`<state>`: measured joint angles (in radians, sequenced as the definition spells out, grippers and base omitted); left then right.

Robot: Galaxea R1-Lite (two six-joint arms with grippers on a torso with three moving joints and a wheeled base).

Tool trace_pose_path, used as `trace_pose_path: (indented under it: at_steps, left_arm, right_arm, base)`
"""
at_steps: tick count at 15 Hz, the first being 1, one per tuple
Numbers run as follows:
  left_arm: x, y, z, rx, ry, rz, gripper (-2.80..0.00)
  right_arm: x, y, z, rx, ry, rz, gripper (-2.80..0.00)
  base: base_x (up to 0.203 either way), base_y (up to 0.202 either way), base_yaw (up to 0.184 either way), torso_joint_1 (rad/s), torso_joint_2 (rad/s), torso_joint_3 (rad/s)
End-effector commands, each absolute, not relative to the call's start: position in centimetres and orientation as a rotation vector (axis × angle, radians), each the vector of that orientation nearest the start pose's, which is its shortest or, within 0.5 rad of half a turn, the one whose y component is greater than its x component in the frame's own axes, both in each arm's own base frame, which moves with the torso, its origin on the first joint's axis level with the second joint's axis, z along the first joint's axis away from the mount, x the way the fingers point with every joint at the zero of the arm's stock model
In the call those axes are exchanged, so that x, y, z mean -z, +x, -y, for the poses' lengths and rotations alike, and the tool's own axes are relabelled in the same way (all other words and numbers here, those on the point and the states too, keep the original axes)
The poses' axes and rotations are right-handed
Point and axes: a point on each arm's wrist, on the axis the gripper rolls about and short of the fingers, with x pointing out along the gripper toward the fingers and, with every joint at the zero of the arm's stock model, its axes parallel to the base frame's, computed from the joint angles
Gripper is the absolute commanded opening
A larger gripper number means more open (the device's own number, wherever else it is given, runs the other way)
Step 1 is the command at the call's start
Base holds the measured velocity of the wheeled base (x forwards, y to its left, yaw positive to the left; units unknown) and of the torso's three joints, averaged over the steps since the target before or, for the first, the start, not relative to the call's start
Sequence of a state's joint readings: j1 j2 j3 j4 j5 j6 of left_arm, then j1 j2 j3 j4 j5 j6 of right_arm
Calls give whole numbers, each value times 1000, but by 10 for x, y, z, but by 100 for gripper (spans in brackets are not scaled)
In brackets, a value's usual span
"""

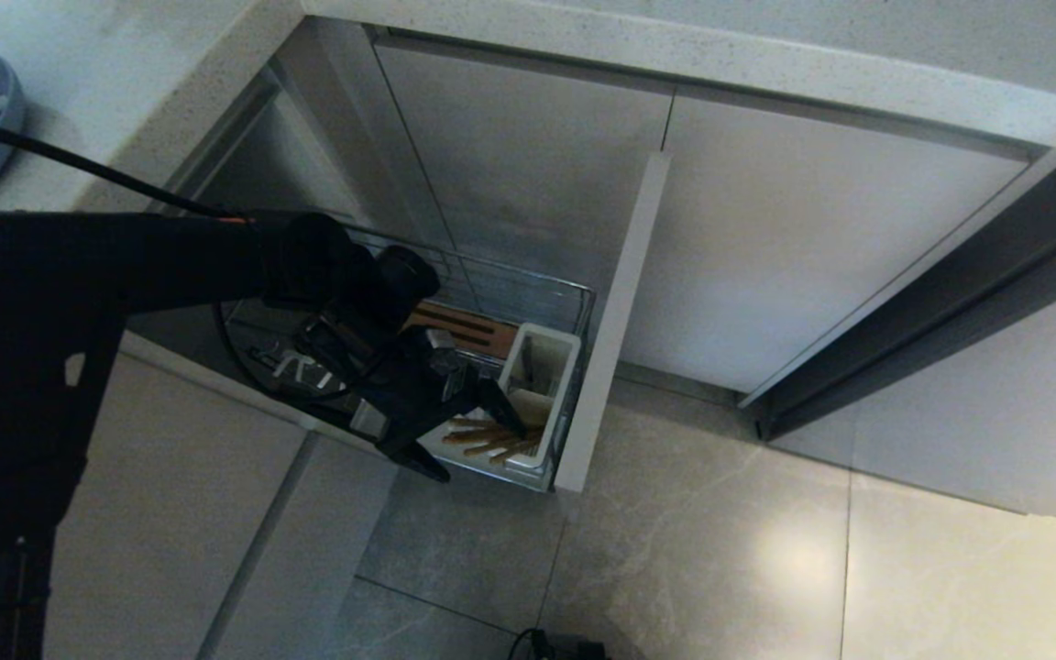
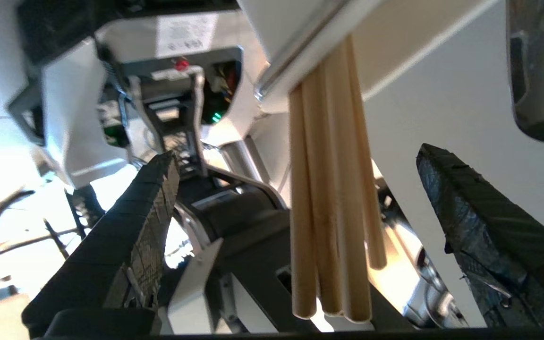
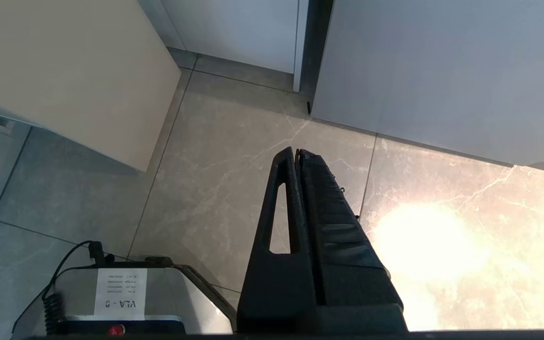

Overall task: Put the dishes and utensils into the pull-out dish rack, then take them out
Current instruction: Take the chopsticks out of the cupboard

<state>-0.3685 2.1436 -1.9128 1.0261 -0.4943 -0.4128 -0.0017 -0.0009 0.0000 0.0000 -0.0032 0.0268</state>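
In the centre of the head view, the black left gripper [image 1: 482, 431] reaches into the pulled-out chrome wire dish rack [image 1: 574, 302], over its white plastic utensil caddy [image 1: 554, 362]. Its jaws stand wide apart on either side of the thin light-brown wooden chopsticks [image 2: 331, 208], touching none of them. The chopsticks sit bundled in the caddy. The black right gripper [image 3: 298, 153] hangs over the grey tiled floor [image 3: 225, 156], jaws pressed together, empty.
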Motion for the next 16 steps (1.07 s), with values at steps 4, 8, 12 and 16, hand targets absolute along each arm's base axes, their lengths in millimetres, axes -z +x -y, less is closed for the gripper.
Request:
trace_pose_path:
  at_steps: [4,8,12,16]
  left_arm:
    - [-184,352,152,496,-461,-1476,0]
    - [-179,354,153,503,-481,-1499,0]
    - [-173,356,155,466,-518,-1532,0]
    - [-169,358,156,435,-546,-1551,0]
  right_arm:
    - [-75,-23,0,5,26,2,-280]
    - [-75,-23,0,5,28,2,-280]
    - [-75,-23,0,5,27,2,-280]
    - [-75,-23,0,5,28,2,-280]
  base:
    - [0,0,0,0,0,0]
    - [0,0,0,0,0,0]
    - [0,0,0,0,0,0]
    - [0,0,0,0,0,0]
